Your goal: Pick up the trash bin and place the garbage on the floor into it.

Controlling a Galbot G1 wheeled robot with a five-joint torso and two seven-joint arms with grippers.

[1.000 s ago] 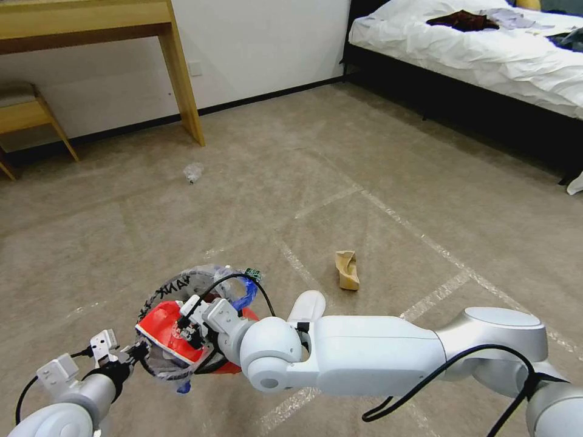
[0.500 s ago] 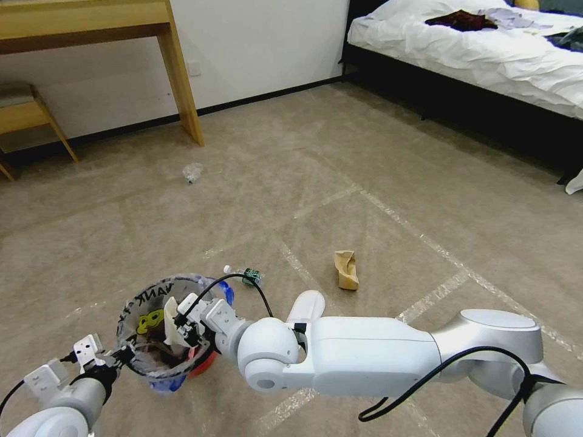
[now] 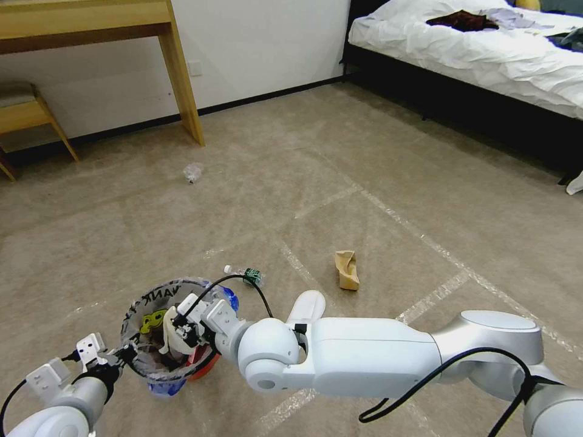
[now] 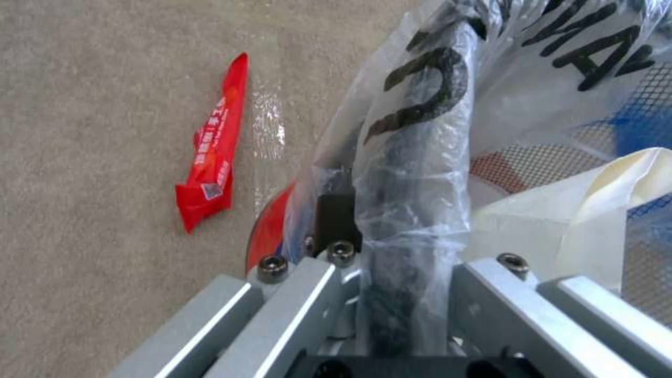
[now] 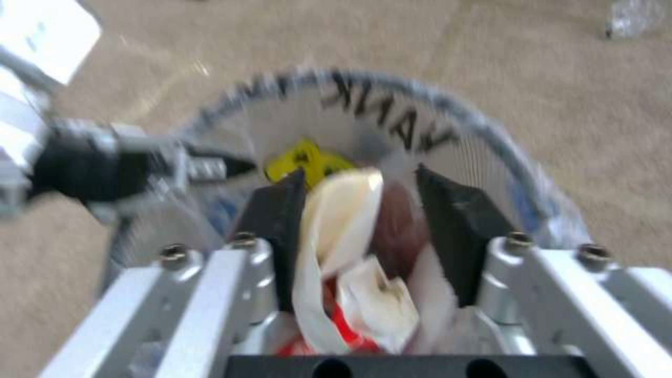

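The trash bin [image 3: 153,298], a red bucket lined with a lettered clear bag, hangs low at the front left. My left gripper [image 3: 126,353] is shut on its bag-covered rim [image 4: 420,131]. My right gripper [image 3: 177,331] reaches into the bin's mouth [image 5: 392,100]. Its fingers [image 5: 283,210] stand apart, with a white slipper sole [image 5: 336,220] upright between them. On the carpet lie more garbage: a small green-labelled bottle [image 3: 246,275], a brown cardboard scrap [image 3: 347,271], a clear plastic scrap [image 3: 192,173], a white sole [image 3: 306,305] partly behind my right arm, and a red wrapper [image 4: 213,152].
A wooden desk [image 3: 182,91] and a bench [image 3: 24,115] stand against the far wall at the left. A bed [image 3: 473,54] with dark clothes on it fills the far right. Open carpet with tape lines lies between.
The red packaging held over the bin's mouth earlier is now down inside it. The crumpled white paper now stands inside the bin between my right fingers.
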